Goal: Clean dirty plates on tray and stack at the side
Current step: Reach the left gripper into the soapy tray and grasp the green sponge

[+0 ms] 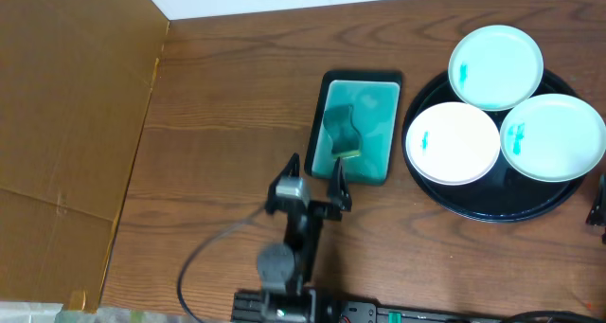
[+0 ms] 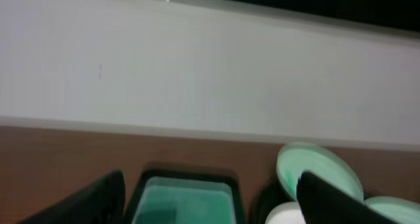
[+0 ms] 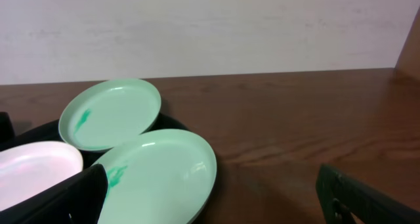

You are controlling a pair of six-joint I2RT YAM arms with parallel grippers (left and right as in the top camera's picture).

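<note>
We judge the task to be at its very start: of the 3 plates, 0 look wiped and 0 are stacked. All 3 lie on the black tray (image 1: 492, 213) at the right end of the table (image 1: 218, 124). The far mint plate (image 1: 495, 48) sits toward the wall, the white plate (image 1: 453, 151) on the side facing the middle, and the right mint plate (image 1: 561, 145) beside it. Their rims meet or overlap where they crowd together. Each carries a small teal smear near its rim, so we count every plate as dirty. We see no plate on the bare wood beside the tray, so no stack exists yet.

The sponge (image 1: 343, 131) lies in the teal dish (image 1: 379, 124), just left of the tray. The left gripper (image 1: 315, 174) hovers at the near end of that dish, its fingers spread wide and holding nothing. The right gripper (image 3: 216, 207) sits low by the tray's right side, looking across the 2 mint plates. Its fingers also stand wide apart and empty, and the overhead view shows only a sliver of that arm.

By our reckoning, everything is left to do. The sponge must be picked up, 3 smears wiped, and 3 plates lifted off the tray and piled at the side.
</note>
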